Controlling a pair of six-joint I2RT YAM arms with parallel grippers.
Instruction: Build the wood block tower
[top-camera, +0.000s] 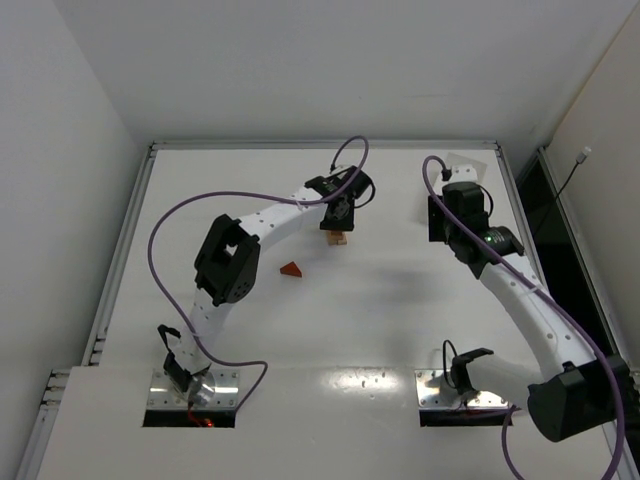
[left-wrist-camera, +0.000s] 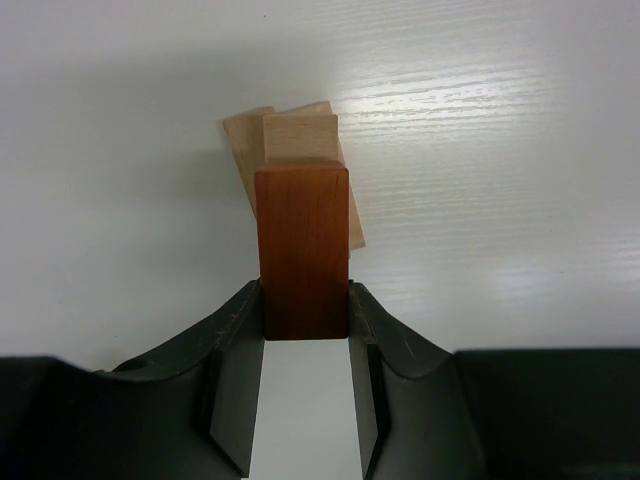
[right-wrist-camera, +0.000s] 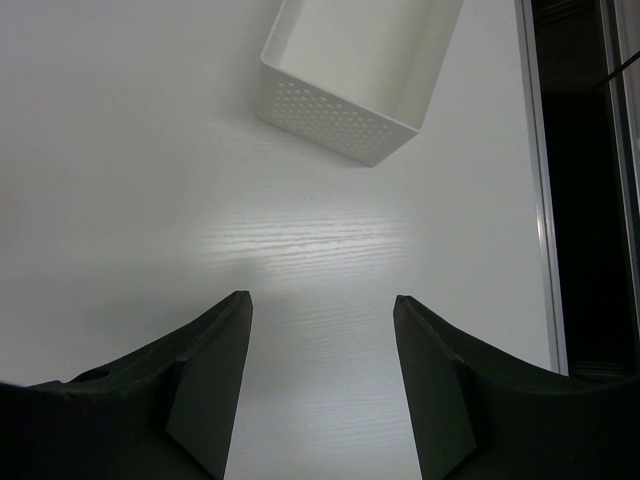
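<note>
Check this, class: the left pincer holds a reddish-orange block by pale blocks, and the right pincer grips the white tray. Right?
No. The right pincer is open and empty, the white tray lying apart, as the right wrist view shows. The left pincer holds the reddish-orange block by the pale blocks.

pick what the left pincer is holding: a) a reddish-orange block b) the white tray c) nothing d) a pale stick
a: the left wrist view shows the left pincer shut on a reddish-orange block, with pale tan blocks lying just beyond it.
</note>
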